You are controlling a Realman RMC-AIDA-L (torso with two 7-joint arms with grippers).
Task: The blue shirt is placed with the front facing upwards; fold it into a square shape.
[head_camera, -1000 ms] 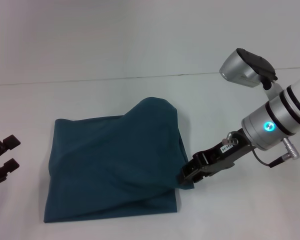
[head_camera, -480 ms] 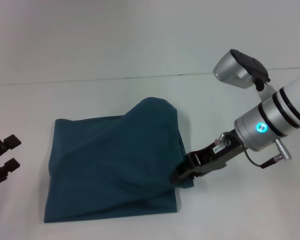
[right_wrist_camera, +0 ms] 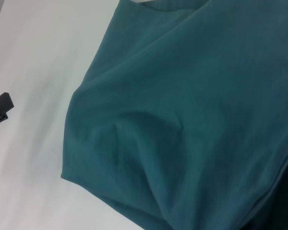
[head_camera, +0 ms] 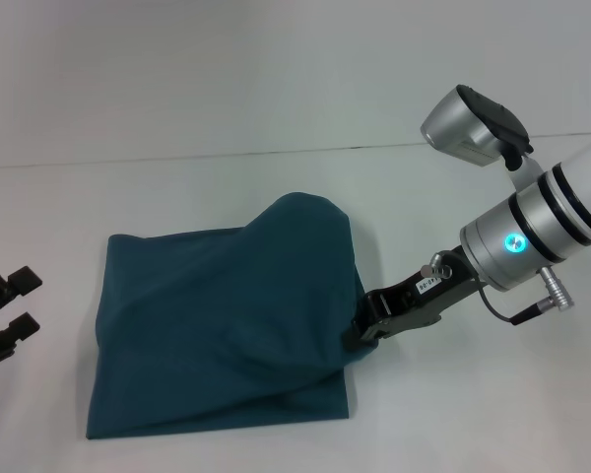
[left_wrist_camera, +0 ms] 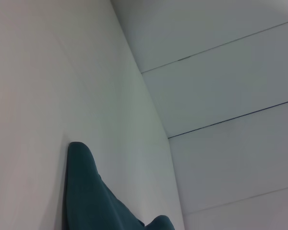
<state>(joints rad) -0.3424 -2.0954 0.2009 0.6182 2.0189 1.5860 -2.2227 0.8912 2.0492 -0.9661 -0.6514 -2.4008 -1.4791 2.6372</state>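
Blue shirt [head_camera: 222, 330] apparently pinched by right gripper [head_camera: 360, 330].

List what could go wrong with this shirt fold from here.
1. The right gripper sits at the blue shirt's right edge, where a top layer bulges up; letting go might leave that hump, not a flat square.
2. Pulling further could drag the whole bundle across the table, since the left gripper is off the cloth.
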